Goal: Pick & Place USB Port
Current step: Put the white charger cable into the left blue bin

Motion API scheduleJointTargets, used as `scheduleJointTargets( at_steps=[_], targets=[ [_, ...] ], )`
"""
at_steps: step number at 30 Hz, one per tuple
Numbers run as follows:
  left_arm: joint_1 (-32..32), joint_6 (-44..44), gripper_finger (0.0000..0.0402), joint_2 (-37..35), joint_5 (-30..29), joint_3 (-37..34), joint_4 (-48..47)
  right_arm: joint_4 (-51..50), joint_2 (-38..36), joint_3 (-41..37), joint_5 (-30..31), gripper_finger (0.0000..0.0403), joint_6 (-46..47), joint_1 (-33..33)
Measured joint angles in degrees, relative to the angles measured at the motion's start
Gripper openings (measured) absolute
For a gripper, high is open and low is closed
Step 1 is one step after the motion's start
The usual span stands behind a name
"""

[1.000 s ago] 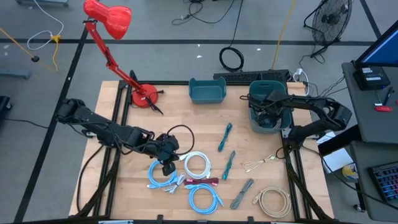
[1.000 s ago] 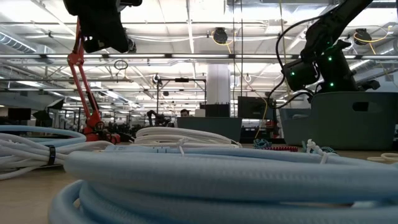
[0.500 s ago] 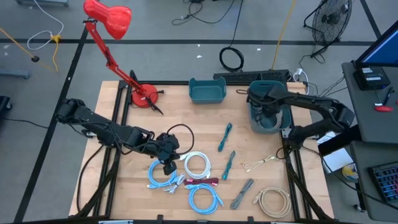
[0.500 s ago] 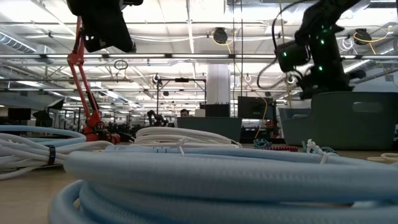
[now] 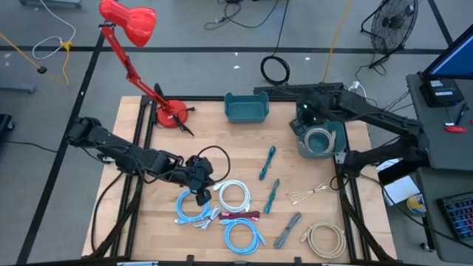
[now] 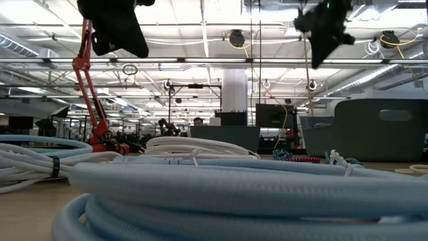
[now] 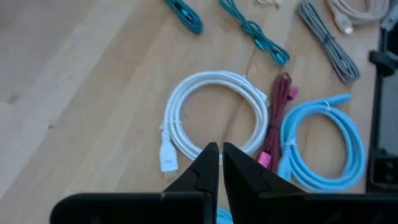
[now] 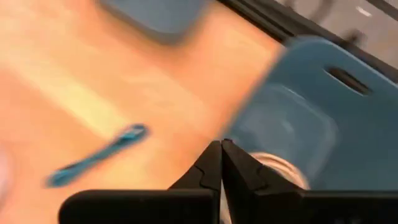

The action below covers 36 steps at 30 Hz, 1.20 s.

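High view: a beige cable (image 5: 319, 140) is seen coiled flat in the right bin (image 5: 334, 148) (no long axis). The right pincer (image 5: 304, 111), closed and empty, is held above the bin's left edge.

Both arms are dark, nearly black, built of chunky jointed segments. A thin black cable loops out beside the left arm (image 5: 122, 153) near its wrist. The right arm (image 5: 369, 114) shows a small green light near its wrist. Each wrist view shows two matte black fingers (image 7: 202, 171) tapering to narrow pointed tips above a flat black crossbar (image 8: 149, 202).
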Motion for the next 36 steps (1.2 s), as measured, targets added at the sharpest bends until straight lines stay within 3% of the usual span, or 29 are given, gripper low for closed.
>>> scheduleJointTargets(
  at_steps=[9,15,22,29,36],
  targets=[
    [1.66,-0.76,0.0024,0.0,-0.46,0.0,2.67,3.82,-2.86,0.69,-4.49,0.0,8.65,22.73],
    [4.51,-4.45,0.0024,0.01,1.44,0.0,10.42,4.1,-2.53,0.28,-3.02,0.0,14.36,39.31],
    [7.1,-9.69,0.0024,0.01,1.48,0.0,15.2,4.11,-2.54,-2.6,-1.17,0.0,22.61,53.44],
    [7.8,-9.18,0.0024,0.02,2.54,0.0,16.26,4.3,-2.53,-7.79,0.44,0.0,29.1,61.07],
    [8.4,-8.48,0.0024,0.02,2.95,0.0,19.39,6.05,-2.55,-19.41,-0.9,0.0002,25.65,63.25]
  ],
)
